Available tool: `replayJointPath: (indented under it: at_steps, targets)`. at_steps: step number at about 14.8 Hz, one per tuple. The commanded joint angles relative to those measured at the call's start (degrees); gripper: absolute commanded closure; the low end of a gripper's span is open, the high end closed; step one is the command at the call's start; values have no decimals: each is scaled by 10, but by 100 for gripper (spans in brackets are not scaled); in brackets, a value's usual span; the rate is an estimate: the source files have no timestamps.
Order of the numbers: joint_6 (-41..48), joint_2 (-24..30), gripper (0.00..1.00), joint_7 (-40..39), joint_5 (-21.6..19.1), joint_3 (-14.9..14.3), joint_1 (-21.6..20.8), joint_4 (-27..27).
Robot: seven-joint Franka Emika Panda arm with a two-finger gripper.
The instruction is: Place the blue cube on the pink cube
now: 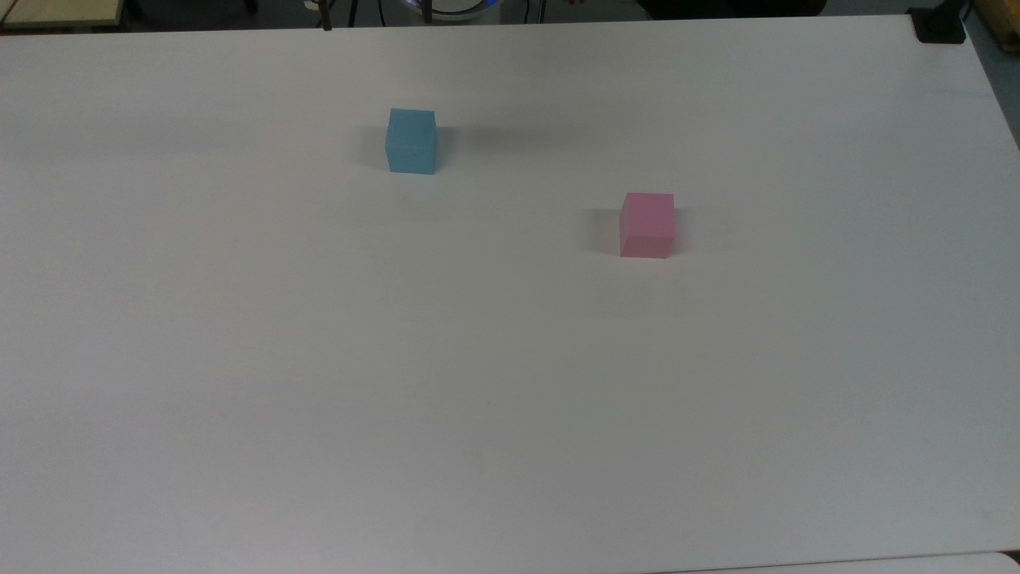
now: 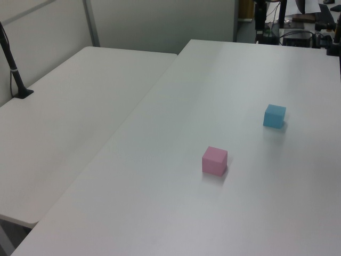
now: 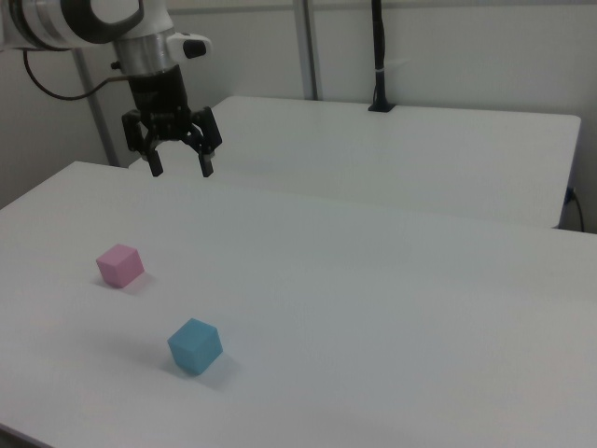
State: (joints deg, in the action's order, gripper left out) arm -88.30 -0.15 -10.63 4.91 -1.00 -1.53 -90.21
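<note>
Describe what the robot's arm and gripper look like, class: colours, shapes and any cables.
In the right view, the arm has rounded, glossy white segments with dark grey joint rings. A thin black cable loops from it. The gripper is black, a blocky body ending in two narrow black fingers. No markings can be made out.

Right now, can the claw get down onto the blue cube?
Probably yes. The claw hangs open above the table, and the blue cube sits apart from the pink cube, nothing over it.
</note>
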Motion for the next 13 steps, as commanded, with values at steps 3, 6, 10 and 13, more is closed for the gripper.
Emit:
replayJointPath:
  at_steps: [3,6,10,13]
  targets:
    - [-88,108,0,14,-19,5,6,-169]
    - [-129,121,0,49,-22,5,2,-217]
    - [-148,122,0,75,-24,6,-1,-261]
    - [-164,122,0,98,-32,7,-1,-304]
